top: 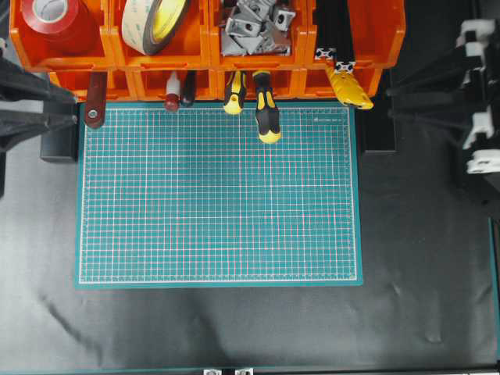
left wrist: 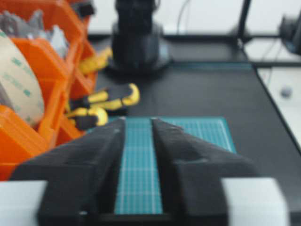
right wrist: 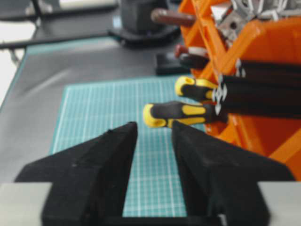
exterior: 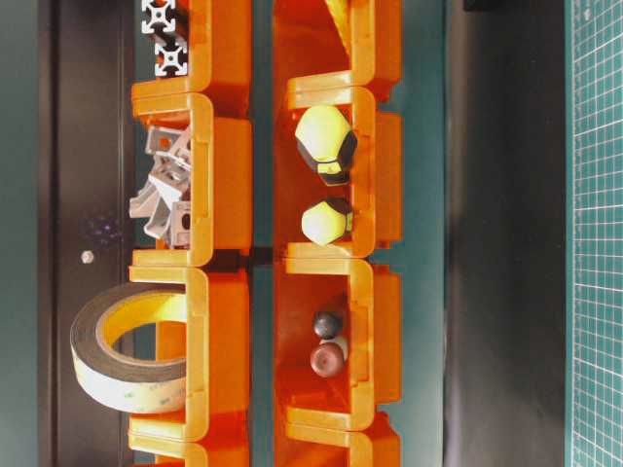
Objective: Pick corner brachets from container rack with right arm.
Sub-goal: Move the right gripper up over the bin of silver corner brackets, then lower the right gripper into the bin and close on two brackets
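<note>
The corner brackets [top: 254, 27] are a heap of silver-grey angle pieces in an upper bin of the orange container rack [top: 262, 64], right of centre. They also show in the table-level view [exterior: 165, 190] and at the top of the right wrist view [right wrist: 235, 19]. My right gripper [right wrist: 154, 125] is open and empty, off the right edge of the green mat [top: 219, 195], with the rack [right wrist: 263, 37] to its right. The right arm [top: 461, 101] stands at the right edge, away from the bins. My left gripper [left wrist: 138, 120] is open and empty; its arm [top: 31, 109] is at the left edge.
Other bins hold a red tape roll [top: 58, 19], a tape roll [top: 156, 23] and black slotted bars [top: 336, 31]. Yellow-black screwdriver handles [top: 266, 117], a yellow tool [top: 350, 90] and red-handled tools [top: 95, 101] stick out of the lower tier over the mat's far edge.
</note>
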